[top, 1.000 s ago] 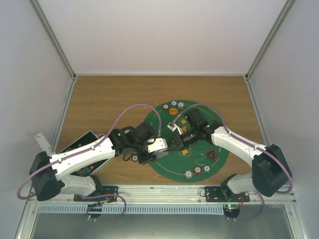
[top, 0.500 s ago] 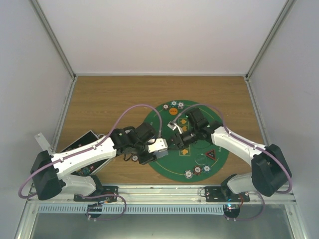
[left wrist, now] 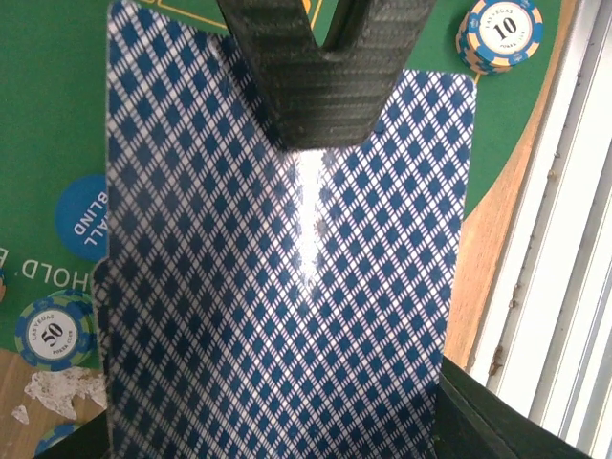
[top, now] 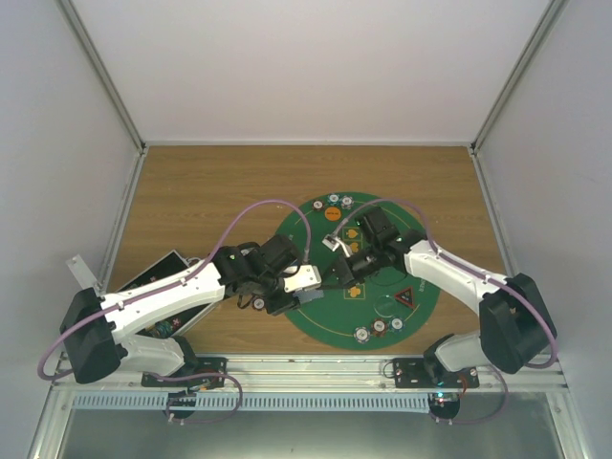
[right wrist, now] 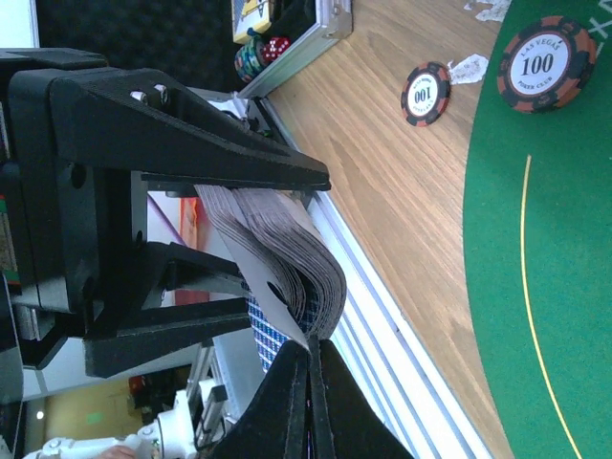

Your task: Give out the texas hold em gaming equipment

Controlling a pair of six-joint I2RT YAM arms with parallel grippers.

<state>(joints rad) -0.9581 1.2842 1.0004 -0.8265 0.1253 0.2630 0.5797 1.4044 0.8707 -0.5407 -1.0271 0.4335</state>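
deck of playing cards (right wrist: 287, 244) clamped in the left fingers (right wrist: 191, 134), right fingers (left wrist: 325, 76) pinched shut on its top card (left wrist: 287, 316).

A round mat (top: 325, 320) lies on the tabletop (top: 210, 191), right of centre, with a case (top: 153, 273) off its left side by the front corner. The far chips (top: 333, 201) line the mat's back edge and the near chips (top: 379, 328) its front edge. A triangle marker (top: 405, 299) lies just behind those. A card deck (top: 304, 280) sits above the mat's left rim.
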